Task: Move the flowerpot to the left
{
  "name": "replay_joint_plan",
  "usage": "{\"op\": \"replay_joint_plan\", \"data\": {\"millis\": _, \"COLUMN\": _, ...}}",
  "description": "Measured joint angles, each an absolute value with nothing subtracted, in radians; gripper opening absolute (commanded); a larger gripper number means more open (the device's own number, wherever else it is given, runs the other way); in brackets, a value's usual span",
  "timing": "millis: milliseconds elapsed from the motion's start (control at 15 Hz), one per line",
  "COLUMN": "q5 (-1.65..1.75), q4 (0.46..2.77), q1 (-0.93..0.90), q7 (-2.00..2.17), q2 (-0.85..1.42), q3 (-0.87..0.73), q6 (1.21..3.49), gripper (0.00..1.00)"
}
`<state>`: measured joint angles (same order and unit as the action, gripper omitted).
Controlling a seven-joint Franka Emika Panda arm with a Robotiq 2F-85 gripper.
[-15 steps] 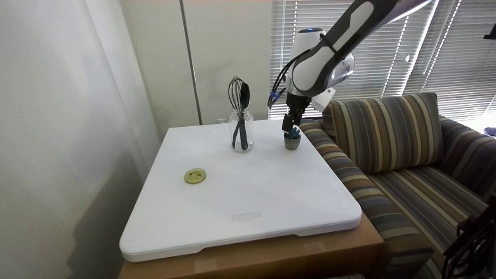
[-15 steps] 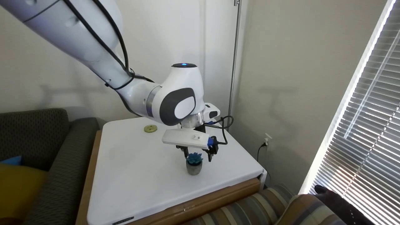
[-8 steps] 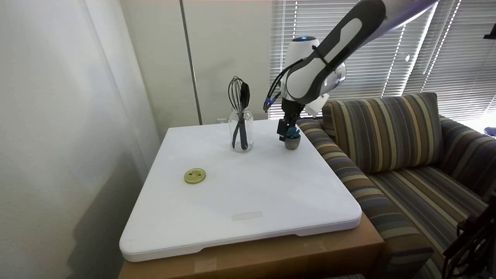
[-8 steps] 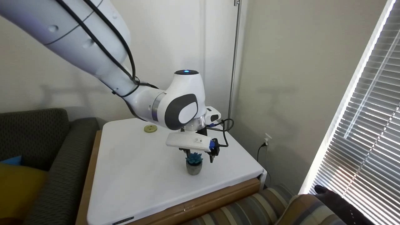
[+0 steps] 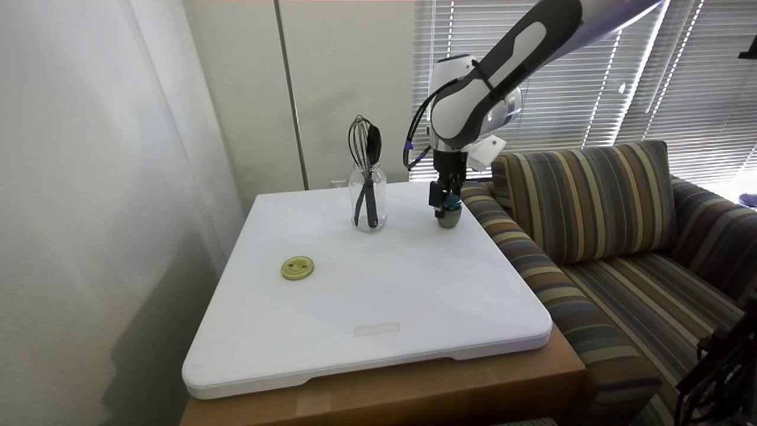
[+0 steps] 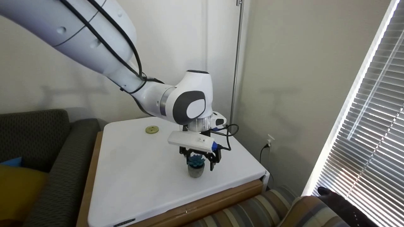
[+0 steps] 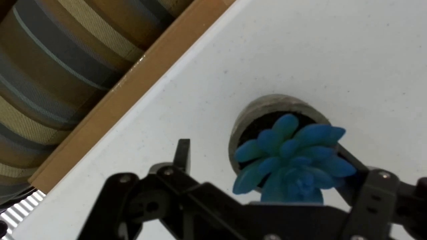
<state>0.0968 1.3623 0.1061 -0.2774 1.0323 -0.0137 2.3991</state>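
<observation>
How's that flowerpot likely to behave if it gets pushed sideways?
The flowerpot probably slides before tipping: it's squat and the tabletop looks smooth. Its gray, stony-looking sides suggest it won't squash. The blue leaves, fanning outward, may bend.

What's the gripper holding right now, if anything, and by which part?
Nothing is held: the open gripper straddles the flowerpot, one finger standing clear of it.

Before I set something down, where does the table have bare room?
In an exterior view, the widest bare patch of table lies between the disc, jar, pale strip and sofa; another is behind the disc, left of the jar. It is crowded at the flowerpot, with the open gripper close by.
</observation>
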Motion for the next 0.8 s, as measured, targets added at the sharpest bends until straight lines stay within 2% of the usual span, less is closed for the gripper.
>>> {"op": "replay_joint_plan", "data": {"millis": 733, "q5": 0.034, "q4": 1.318, "q1": 0.122, "q7": -0.277, "q2": 1.060, "q3": 0.003, "q6": 2.305, "gripper": 1.00}}
{"op": "replay_joint_plan", "data": {"millis": 800, "q5": 0.031, "q4": 1.317, "q1": 0.122, "q7": -0.277, "q2": 1.066, "q3": 0.005, "q6": 2.305, "gripper": 0.88}}
